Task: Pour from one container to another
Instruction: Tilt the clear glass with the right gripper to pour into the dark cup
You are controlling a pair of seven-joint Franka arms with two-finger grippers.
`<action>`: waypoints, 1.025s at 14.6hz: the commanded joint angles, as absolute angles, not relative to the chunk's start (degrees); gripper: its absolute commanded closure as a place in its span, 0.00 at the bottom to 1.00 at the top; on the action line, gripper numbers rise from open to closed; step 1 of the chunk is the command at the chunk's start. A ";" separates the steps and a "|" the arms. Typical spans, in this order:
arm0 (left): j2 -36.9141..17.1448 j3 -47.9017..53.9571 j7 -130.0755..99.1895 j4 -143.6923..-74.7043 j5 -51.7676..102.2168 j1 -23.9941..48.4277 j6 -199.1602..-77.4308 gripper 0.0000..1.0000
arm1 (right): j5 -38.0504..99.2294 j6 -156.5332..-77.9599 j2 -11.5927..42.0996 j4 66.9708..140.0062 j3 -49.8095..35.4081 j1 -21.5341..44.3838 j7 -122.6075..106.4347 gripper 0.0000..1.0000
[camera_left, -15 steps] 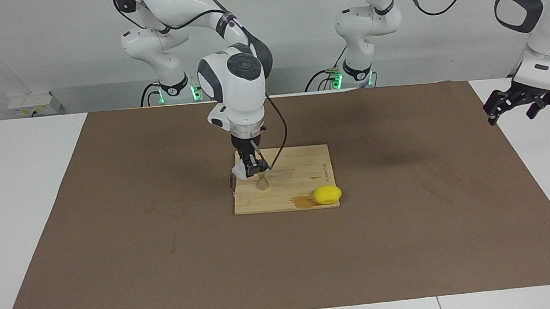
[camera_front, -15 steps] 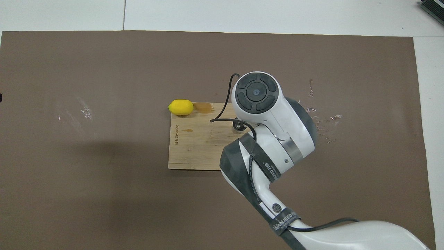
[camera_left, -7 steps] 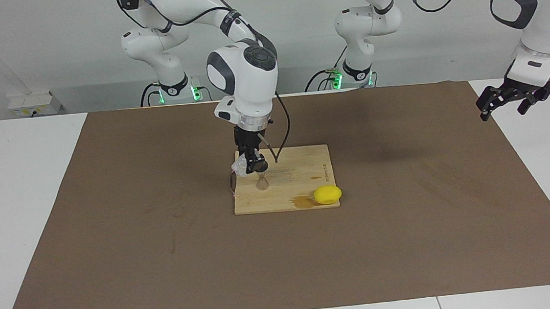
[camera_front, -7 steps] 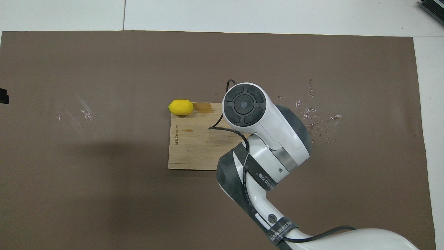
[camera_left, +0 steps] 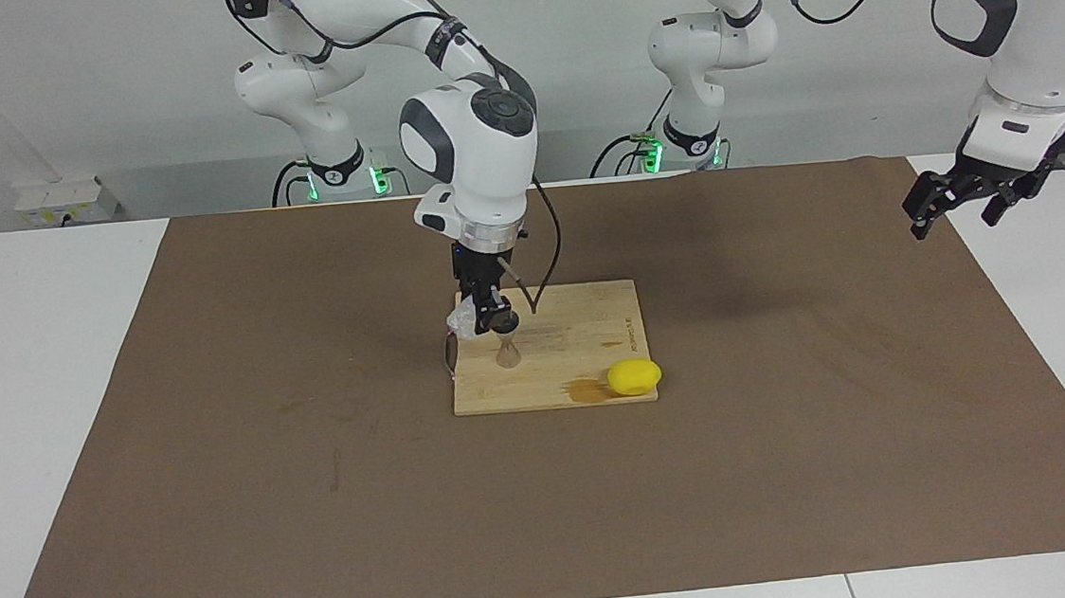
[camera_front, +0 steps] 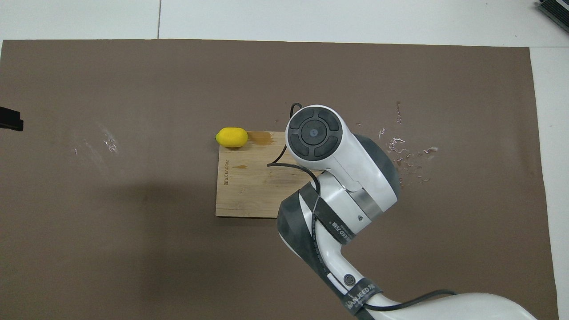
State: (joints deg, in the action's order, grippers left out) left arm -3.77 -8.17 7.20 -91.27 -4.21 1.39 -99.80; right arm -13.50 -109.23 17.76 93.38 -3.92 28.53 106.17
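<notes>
My right gripper (camera_left: 487,320) is shut on the small clear glass cup (camera_left: 462,323) and holds it tilted just above the board. The cup's mouth is beside the top of the silver metal jigger (camera_left: 507,352), which stands upright on the wooden cutting board (camera_left: 573,334). In the overhead view the right arm hides both the cup and the jigger, and only part of the board (camera_front: 249,186) shows. My left gripper (camera_left: 957,199) is open and empty, raised over the mat's edge at the left arm's end of the table. Its tip (camera_front: 10,120) shows in the overhead view.
A yellow lemon (camera_left: 635,376) (camera_front: 231,137) lies at the board's corner farthest from the robots, next to a wet stain (camera_left: 587,390). Water drops (camera_front: 409,155) lie on the brown mat (camera_left: 789,412) toward the right arm's end.
The right wrist shifted over the board with the cup, then held still. The left gripper moved slowly inward over the mat's edge.
</notes>
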 commanded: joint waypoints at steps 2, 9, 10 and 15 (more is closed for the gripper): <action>-1.93 -3.34 6.59 -92.28 -3.08 -4.13 -98.09 0.00 | -7.40 -109.16 16.70 93.87 -4.31 26.29 104.24 1.00; -1.67 -3.34 2.29 -92.29 -2.81 -3.51 -98.00 0.00 | -0.98 -110.04 16.96 93.87 -4.31 23.56 103.36 1.00; -1.67 -3.34 2.29 -92.37 -2.73 -3.60 -97.82 0.00 | 0.16 -110.21 16.96 93.78 -4.22 23.47 103.01 1.00; -1.58 -3.78 1.33 -92.29 -2.72 -3.25 -97.65 0.00 | 8.06 -111.71 17.23 94.57 -4.31 19.70 100.47 1.00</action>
